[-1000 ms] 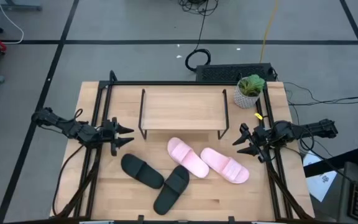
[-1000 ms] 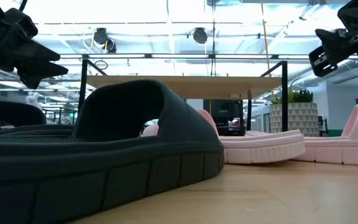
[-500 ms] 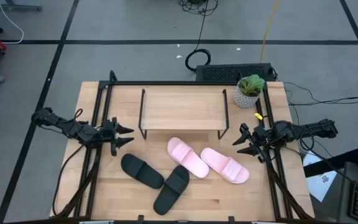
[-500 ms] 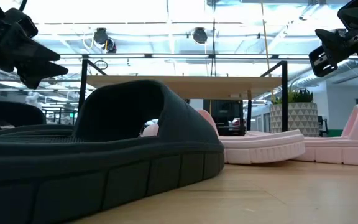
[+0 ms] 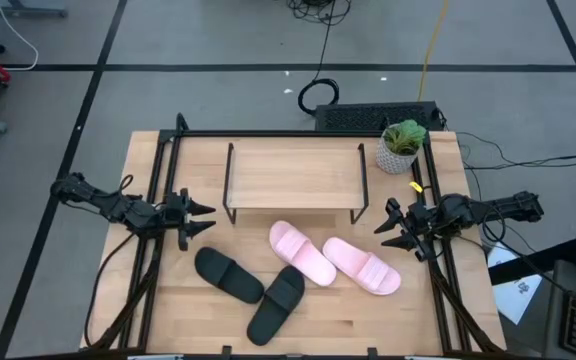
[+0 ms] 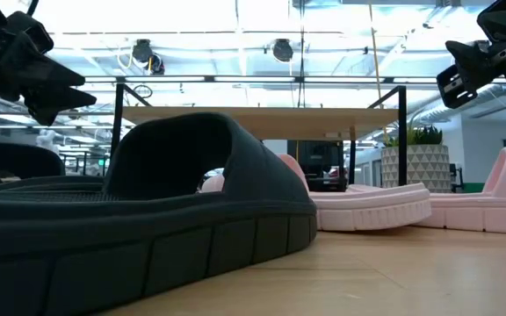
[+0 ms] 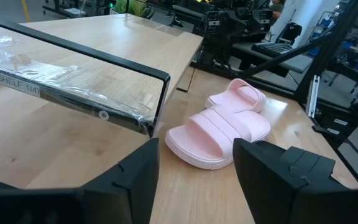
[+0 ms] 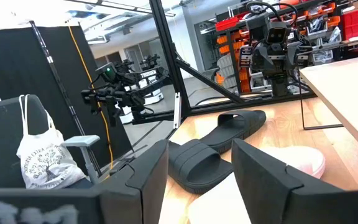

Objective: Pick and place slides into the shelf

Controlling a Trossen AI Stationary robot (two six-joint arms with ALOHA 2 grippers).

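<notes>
Four slides lying on table: pink pair (image 5: 334, 259), black pair (image 5: 252, 288). Shelf (image 5: 294, 175) sitting bare. Left gripper (image 5: 204, 218), right gripper (image 5: 386, 230) hovering apart-fingered, grasping nothing. Everything left to do.

A small potted plant (image 5: 401, 146) is standing at the far right corner of the desk (image 5: 148, 170), in a pale patterned pot. Behind the desk, a black cable (image 5: 317, 93) is lying coiled on the grey floor (image 5: 218, 90), and a yellow cable (image 5: 431, 45) is running across it. A white tote bag (image 8: 42, 158) is hanging on a chair.
</notes>
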